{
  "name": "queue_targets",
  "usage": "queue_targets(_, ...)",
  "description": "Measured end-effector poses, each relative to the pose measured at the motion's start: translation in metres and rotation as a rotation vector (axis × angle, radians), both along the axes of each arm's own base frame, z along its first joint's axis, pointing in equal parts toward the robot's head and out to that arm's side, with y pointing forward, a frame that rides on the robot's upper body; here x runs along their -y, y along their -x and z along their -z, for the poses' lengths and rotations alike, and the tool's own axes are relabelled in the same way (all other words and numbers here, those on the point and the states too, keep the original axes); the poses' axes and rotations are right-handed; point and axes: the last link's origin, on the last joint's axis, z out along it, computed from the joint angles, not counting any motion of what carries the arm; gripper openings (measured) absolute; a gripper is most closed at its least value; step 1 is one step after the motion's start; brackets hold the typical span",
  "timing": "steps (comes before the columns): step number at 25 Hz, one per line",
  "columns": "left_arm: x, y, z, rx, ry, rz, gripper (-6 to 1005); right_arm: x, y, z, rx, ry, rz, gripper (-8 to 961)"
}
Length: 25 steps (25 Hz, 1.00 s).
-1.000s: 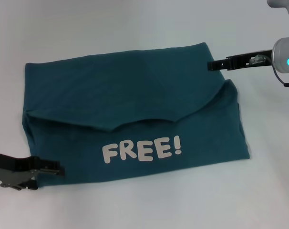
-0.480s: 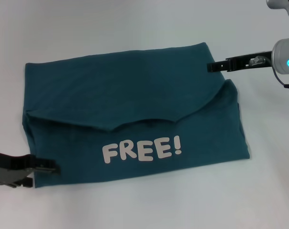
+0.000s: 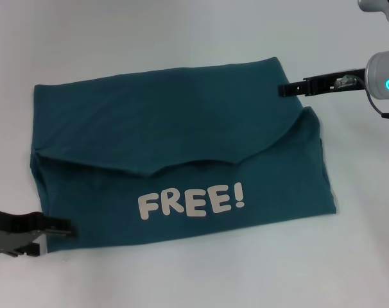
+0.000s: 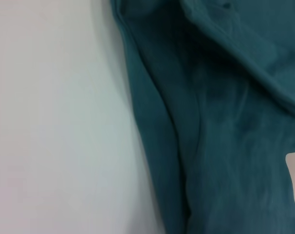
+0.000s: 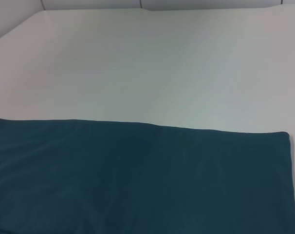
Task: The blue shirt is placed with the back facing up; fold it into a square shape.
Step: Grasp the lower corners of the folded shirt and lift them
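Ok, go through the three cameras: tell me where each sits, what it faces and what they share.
Head view: on the head, looking down at the blue shirt on the table; left gripper at its near left corner, right gripper at its far right corner.
Left wrist view: on the left wrist, facing the shirt's left edge; no robot parts.
Right wrist view: on the right wrist, facing the shirt's far edge; no robot parts.
Shared: the shirt.

Bare test bench, likely a lab

A plain white worktop (image 3: 181,32) spreads unbroken around both end effectors, with a seamed pale edge (a wall or panel, hard to tell) beyond the right one.
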Motion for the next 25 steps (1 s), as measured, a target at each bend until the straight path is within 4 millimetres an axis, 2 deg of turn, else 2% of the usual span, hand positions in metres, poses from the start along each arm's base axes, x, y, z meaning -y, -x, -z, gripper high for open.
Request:
queue_targets(8, -0.005, -0.006, 0.011, 0.018, 0.02, 0.008, 937, 0.0, 0.001, 0.0, -0.001, -0.001, -0.002, 917)
queue_targets(21, -0.012, -0.015, 0.013, 0.035, 0.017, 0.075, 936, 0.003, 0.001, -0.005, -0.008, 0.006, -0.001, 916)
queue_targets(25, -0.011, -0.015, 0.015, 0.029, 0.025, 0.092, 847, 0.005, -0.001, -0.004, -0.008, 0.012, 0.004, 915)
